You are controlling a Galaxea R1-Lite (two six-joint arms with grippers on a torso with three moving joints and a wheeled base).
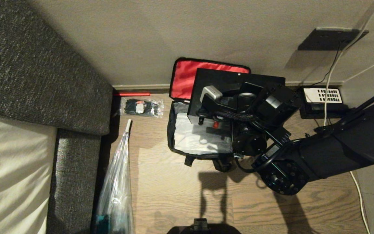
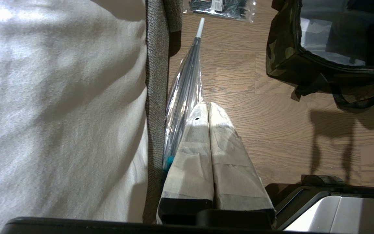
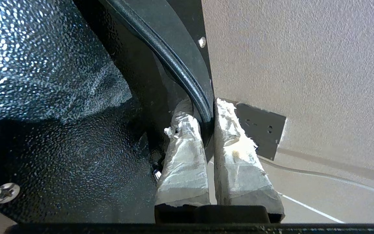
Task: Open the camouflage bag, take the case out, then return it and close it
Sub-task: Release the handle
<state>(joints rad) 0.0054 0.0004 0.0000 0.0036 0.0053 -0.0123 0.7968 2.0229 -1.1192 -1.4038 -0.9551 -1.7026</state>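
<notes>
Right gripper (image 3: 203,117) pinches the case (image 1: 235,81) by its black handle (image 3: 177,74), tilted over the open camouflage bag (image 1: 174,136) on the floor at the wall edge, red lid flap (image 1: 187,81) against the baseboard. Left gripper (image 2: 208,109) parked beside the sofa, fingers pressed together, empty.

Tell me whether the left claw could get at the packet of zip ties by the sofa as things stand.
Probably yes. The left claw hangs shut and empty above bare floor, and the packet of zip ties lies ahead, with only the clear plastic umbrella alongside the path.
</notes>
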